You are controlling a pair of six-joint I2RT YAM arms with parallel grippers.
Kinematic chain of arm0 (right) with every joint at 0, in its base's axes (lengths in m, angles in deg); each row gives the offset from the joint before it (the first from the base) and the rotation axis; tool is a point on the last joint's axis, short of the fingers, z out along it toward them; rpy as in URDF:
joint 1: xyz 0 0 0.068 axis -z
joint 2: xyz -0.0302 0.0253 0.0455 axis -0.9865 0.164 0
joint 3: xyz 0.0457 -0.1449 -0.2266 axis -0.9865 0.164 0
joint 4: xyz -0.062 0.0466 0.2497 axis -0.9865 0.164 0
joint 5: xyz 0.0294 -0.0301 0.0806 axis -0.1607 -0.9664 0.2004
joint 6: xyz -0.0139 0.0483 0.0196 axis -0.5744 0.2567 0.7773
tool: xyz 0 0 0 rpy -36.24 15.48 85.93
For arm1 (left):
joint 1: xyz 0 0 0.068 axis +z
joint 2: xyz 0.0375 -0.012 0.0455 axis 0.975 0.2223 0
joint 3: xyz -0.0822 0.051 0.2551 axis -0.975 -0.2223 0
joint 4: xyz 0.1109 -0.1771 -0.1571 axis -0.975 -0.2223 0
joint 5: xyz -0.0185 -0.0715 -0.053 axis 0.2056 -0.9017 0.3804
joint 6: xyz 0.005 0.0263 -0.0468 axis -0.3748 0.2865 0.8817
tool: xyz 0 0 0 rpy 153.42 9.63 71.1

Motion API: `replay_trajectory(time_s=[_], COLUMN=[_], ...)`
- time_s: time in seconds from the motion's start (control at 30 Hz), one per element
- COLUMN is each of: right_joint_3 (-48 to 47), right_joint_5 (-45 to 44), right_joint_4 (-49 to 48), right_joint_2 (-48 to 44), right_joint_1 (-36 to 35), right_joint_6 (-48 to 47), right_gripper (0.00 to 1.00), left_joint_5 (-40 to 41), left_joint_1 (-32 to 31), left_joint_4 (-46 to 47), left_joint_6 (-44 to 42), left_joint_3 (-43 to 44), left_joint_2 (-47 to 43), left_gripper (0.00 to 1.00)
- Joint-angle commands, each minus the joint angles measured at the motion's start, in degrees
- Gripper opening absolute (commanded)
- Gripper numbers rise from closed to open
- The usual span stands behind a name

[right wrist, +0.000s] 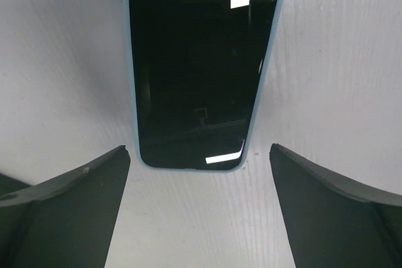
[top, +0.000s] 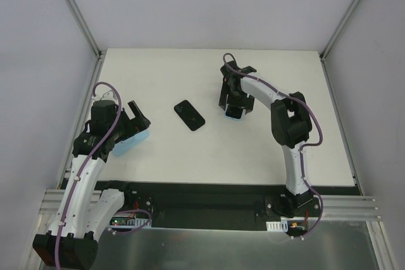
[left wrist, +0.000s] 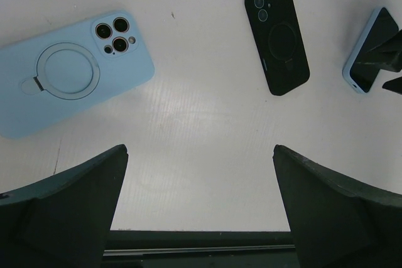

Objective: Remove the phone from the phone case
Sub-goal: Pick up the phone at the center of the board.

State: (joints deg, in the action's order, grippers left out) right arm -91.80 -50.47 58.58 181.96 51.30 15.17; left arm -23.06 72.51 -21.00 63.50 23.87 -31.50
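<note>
- Top external view: white table [top: 190,156] bearing three handsets, well apart.
- Right gripper [right wrist: 200,149] hovers low over the phone [right wrist: 198,73], jaws spread wide, gripping nothing; left gripper [left wrist: 200,150] equally spread and empty.
- Phone lies flat, screen up, inside its pale blue phone case [left wrist: 359,54], right of the black handset [left wrist: 276,39] and the ring-backed blue handset [left wrist: 69,73].
- Probably stiff, glassy, slippery and breakable; case rim likely soft, so best peeled at a corner.
- Far end cut off in right wrist view; buttons and lip depth unreadable.
</note>
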Motion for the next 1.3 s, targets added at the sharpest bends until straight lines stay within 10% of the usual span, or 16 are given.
replay_trajectory(time_s=[0.0, 0.43, 0.87, 1.27], right_joint_3=[-4.0, -5.1, 10.3, 33.9], right_joint_5=[-0.7, 2.2, 11.6, 20.9], right_joint_4=[0.3, -2.2, -14.9, -27.0], right_joint_2=[2.3, 7.5, -2.3, -20.2], right_joint_1=[0.4, 2.5, 0.7, -4.4], right_joint_6=[2.7, 2.9, -0.5, -3.8], right_gripper=[0.96, 0.99, 0.42, 0.41], left_joint_5=[0.9, 0.8, -14.6, -36.8], left_joint_1=[0.3, 0.3, -0.3, -7.9], left_joint_4=[0.1, -0.3, 2.2, 20.7], left_joint_6=[0.7, 1.4, 0.6, 12.3], left_joint_3=[0.1, -0.7, 6.3, 12.1], left_joint_2=[-0.2, 0.1, 20.9, 38.3], left_gripper=[0.99, 0.99, 0.99, 0.99])
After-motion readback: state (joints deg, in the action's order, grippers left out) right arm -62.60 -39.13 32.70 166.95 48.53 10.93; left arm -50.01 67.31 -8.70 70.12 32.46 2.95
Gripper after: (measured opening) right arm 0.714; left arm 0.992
